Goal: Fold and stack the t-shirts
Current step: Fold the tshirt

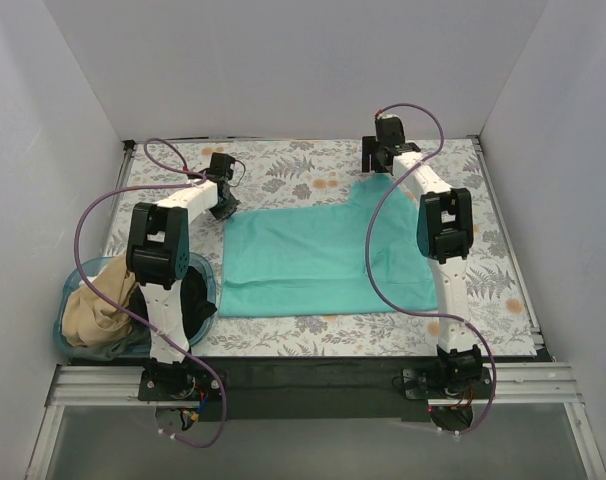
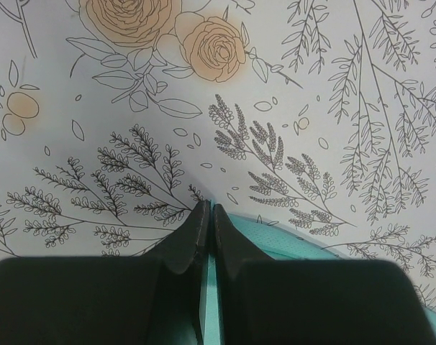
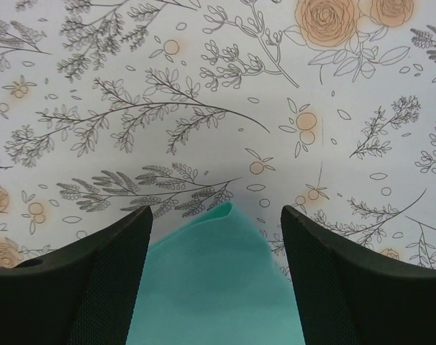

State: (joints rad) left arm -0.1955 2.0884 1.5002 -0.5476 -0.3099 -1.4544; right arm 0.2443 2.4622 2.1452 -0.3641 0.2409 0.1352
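Observation:
The teal-green t-shirt (image 1: 318, 260) lies spread on the floral table cover. My left gripper (image 1: 226, 208) is at its far left corner; the left wrist view shows it (image 2: 207, 210) shut on a thin edge of the teal cloth (image 2: 290, 241). My right gripper (image 1: 381, 166) is at the far right corner, open, with a raised point of teal cloth (image 3: 218, 273) between its fingers (image 3: 124, 251), not pinched. The tan-beige t-shirt (image 1: 95, 310) lies crumpled in the blue basket (image 1: 211, 290) at the near left.
The floral table cover (image 1: 283, 165) spans the table between white walls. A dark item (image 1: 195, 300) also lies in the basket. A metal rail (image 1: 313, 385) runs along the near edge by the arm bases.

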